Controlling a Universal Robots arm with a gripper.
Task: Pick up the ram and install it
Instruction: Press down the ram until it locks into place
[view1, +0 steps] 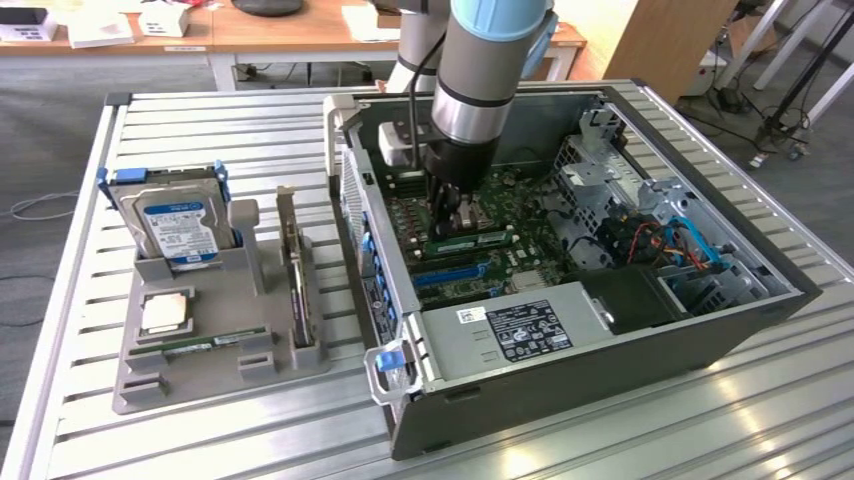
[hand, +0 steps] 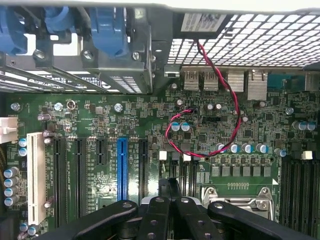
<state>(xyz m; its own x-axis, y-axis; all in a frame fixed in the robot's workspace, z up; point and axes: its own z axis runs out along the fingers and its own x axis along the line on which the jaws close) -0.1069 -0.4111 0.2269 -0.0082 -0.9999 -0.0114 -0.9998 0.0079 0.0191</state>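
Note:
A long green ram stick (view1: 475, 242) with a white sticker stands on edge on the motherboard (view1: 527, 255) inside the open computer case. My gripper (view1: 447, 220) hangs straight down over the board, its tips just behind the left part of that stick in the exterior view. In the wrist view the black fingers (hand: 150, 217) are pressed together, so the gripper (hand: 170, 194) is shut, and I see nothing green between them. Below them lie black slots with white latches (hand: 186, 156). A second green stick (view1: 200, 347) lies flat in the grey holder outside the case.
The grey holder (view1: 200, 385) on the slatted table also carries a hard drive (view1: 176, 225), a square silver processor (view1: 163, 313) and an upright card (view1: 291, 265). Case walls (view1: 601, 375), a power supply (view1: 527, 325) and drive cages (view1: 667, 235) surround the board. A red-black wire (hand: 231, 105) loops above the slots.

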